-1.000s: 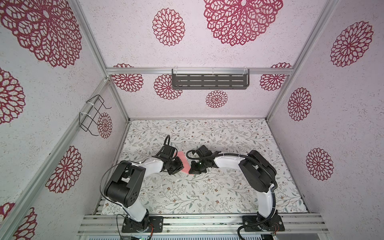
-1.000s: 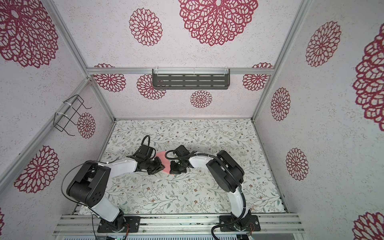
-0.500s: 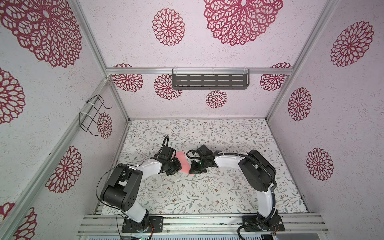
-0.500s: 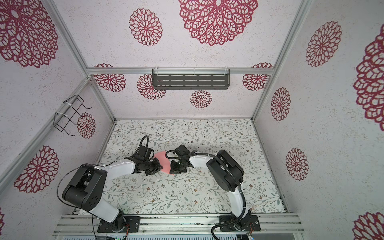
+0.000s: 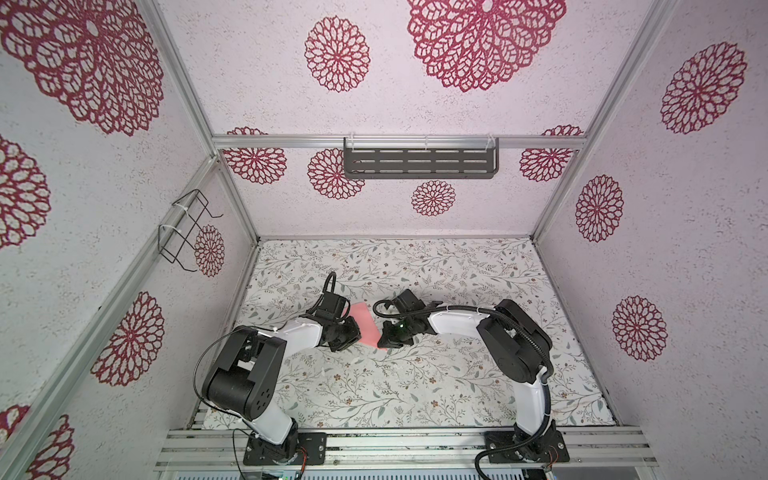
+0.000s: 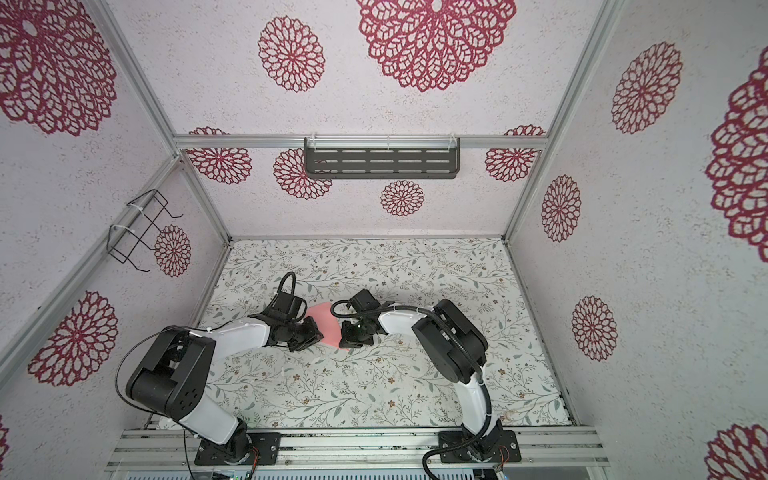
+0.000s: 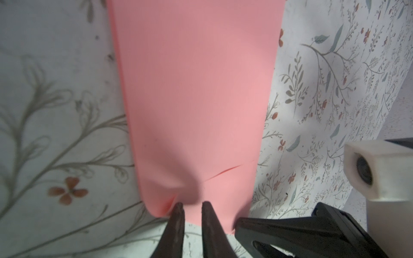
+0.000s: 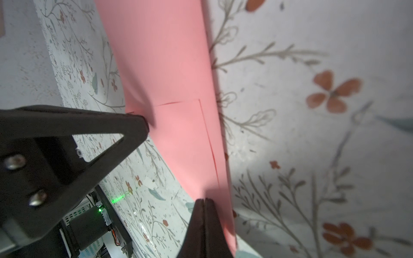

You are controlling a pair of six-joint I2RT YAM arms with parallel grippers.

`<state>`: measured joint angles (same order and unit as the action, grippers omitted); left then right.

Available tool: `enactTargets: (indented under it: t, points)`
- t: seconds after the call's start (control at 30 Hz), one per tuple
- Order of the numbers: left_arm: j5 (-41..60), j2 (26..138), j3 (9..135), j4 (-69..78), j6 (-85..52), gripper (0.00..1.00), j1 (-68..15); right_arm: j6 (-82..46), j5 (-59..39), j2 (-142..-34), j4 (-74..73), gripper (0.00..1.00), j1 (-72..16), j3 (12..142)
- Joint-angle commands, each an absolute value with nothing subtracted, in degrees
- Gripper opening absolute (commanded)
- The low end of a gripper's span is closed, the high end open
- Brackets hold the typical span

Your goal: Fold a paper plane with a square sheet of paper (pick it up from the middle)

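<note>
One floral worktop (image 5: 415,386) spans the cell. Near its middle, the square sheet of paper (image 5: 365,328) lies on it. Left gripper (image 5: 352,332) fingers (image 7: 176,225), narrowly set, are at one edge without pinching it; right gripper (image 5: 384,340) fingers (image 8: 196,225), fully closed, pinch the sheet close by.

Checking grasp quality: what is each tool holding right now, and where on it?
The right tool pinches the pink sheet at an edge. The left tool meets an edge too, tips slightly apart; not gripping.
</note>
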<state>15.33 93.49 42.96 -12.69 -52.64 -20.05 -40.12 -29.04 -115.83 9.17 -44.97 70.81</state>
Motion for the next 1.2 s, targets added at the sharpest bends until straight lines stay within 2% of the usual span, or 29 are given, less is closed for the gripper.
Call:
enactTargets:
  t: [0.0,0.33,0.57,0.8,1.17]
  points:
    - [9.62,94.88,42.85,-18.91,-50.69,0.19,-18.59,-39.64,-25.23,-118.48,14.06,0.05,-44.47,70.66]
    - [4.79,88.69,46.86,-28.39,-45.8,0.16,-16.0,-37.99,-24.04,-117.78,14.92,0.05,-44.12,70.55]
    - [11.42,82.17,47.8,-23.08,-47.02,0.1,-19.66,-35.1,-23.61,-117.82,16.55,0.06,-44.03,72.31]
    - [13.99,88.36,47.87,-18.0,-48.96,0.08,-22.79,-35.33,-24.29,-118.13,16.3,0.06,-43.96,72.6]
    - [9.69,95.12,49.27,-19.74,-48.94,0.06,-22.88,-34.21,-25.12,-117.85,16.06,0.06,-43.95,73.18]
